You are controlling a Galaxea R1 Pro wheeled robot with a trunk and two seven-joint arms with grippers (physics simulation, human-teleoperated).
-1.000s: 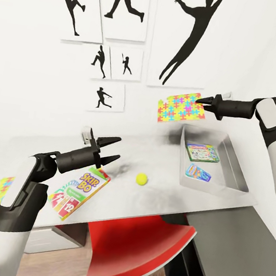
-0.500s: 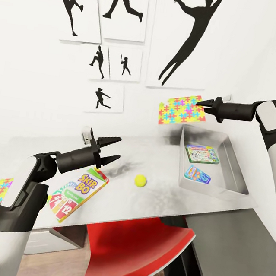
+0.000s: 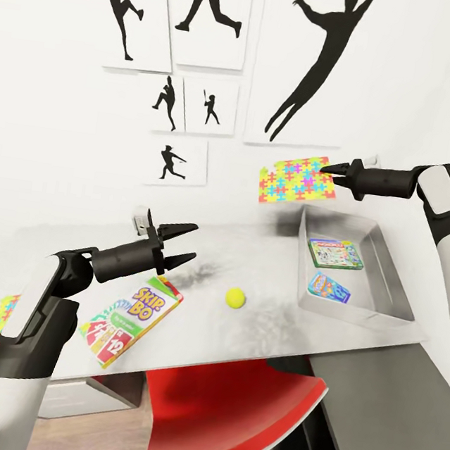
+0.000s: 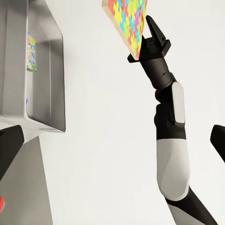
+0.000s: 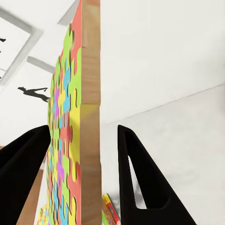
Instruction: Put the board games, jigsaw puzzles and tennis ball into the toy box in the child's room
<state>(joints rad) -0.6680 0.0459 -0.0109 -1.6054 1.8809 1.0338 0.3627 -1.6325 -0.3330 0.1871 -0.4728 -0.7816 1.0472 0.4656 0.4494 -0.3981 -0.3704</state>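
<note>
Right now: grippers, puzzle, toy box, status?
Right gripper pinching jigsaw puzzle edge, held above toy box far end. Left gripper open, empty, over SKIP-BO box. Drop path unobstructed.

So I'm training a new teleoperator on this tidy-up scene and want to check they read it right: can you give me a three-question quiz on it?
1. True or false: the right gripper holds a jigsaw puzzle in the air, above the table.
2. How many board games lie inside the toy box?
A. none
B. one
C. two
D. three
3. Fill in: the tennis ball rests on the table between the toy box and the ______ box.

Key
1. True; the slab hangs from its edge, by the wall.
2. C: a green-edged box and a smaller blue one.
3. SKIP-BO, which lies below the open left gripper.
</note>
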